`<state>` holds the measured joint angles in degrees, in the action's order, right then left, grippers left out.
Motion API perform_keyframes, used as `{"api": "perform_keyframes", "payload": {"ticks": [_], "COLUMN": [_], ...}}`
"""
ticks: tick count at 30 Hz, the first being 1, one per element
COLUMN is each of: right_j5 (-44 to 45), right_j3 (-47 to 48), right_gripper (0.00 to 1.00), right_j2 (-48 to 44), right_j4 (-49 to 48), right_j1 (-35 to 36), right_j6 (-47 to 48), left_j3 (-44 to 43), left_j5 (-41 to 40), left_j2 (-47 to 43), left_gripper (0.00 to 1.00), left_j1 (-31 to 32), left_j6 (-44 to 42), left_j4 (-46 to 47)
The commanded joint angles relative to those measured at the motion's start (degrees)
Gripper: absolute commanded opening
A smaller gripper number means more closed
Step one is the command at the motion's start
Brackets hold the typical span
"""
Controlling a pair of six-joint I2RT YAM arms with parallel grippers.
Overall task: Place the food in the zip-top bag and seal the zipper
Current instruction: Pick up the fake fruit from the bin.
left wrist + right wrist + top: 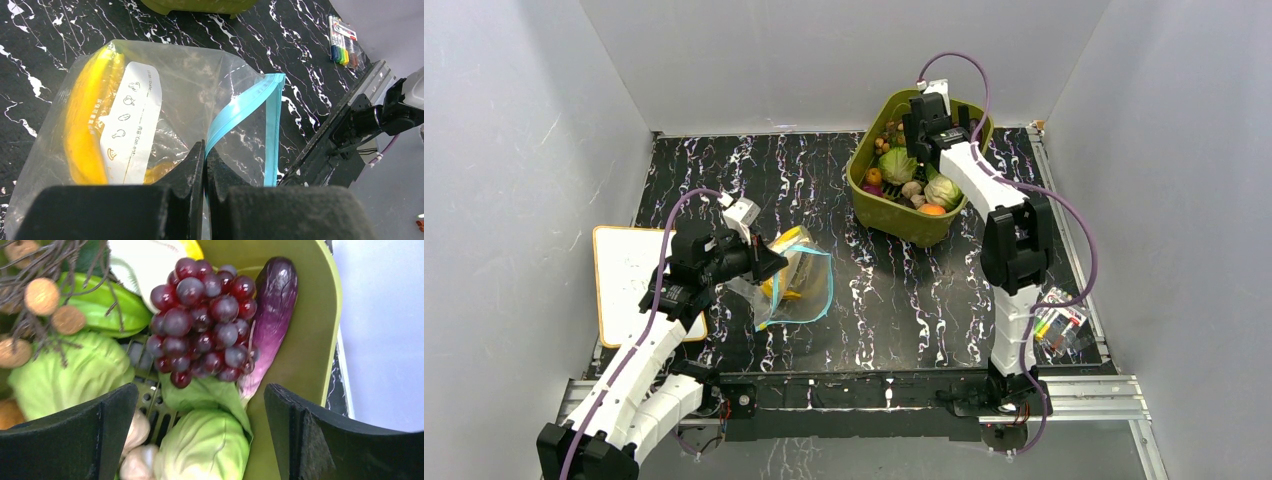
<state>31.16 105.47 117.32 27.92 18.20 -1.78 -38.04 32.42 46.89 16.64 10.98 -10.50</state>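
Our left arm [639, 365] slopes up from its base at the near left corner and bends at the wrist, so that its jaws point to our right, well above the desk [904, 300]. These jaws are pressed flat together, with only the blue edge of the bag [240, 107] pinched between them. Our right arm [1014, 250] stretches straight away from its base, folds at the elbow and leans toward the far side, wrist turned down. Its jaws stand wide apart and grip nothing, their black pads [70, 440] showing at the lower corners of the wrist view.
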Motion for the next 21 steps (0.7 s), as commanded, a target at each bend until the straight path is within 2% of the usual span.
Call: {"api": "perform_keyframes", "payload": {"ticks": [1, 8, 16, 19, 21], "right_j5": [1.9, 4.0, 4.4, 4.7, 4.7], "right_j3": [6.4, 9.5, 8.5, 8.8, 8.7], "right_gripper": [0.98, 0.98, 0.98, 0.94, 0.87], "right_j2": [4.0, 9.6, 12.2, 13.0, 12.8], "right_j4": [-4.8, -7.8, -11.2, -11.7, -12.2], "right_j1": [-1.0, -1.5, -2.1, -2.3, -2.5], "right_j6": [5.7, 11.5, 14.0, 14.7, 14.6], "left_j3": [-0.6, -0.7, -0.8, -0.8, -0.8], "left_j5": [-0.2, -0.6, -0.6, -0.6, -0.6], "left_j2": [-1.1, -0.7, 0.0, 0.1, 0.1], "left_gripper": [0.00, 0.00, 0.00, 0.00, 0.00], "left_j1": [0.2, 0.2, 0.2, 0.2, 0.2], "left_j6": [-1.1, -1.3, -1.5, -1.5, -1.4], "left_j4": [0.5, 0.3, 0.0, 0.0, -0.1]}}
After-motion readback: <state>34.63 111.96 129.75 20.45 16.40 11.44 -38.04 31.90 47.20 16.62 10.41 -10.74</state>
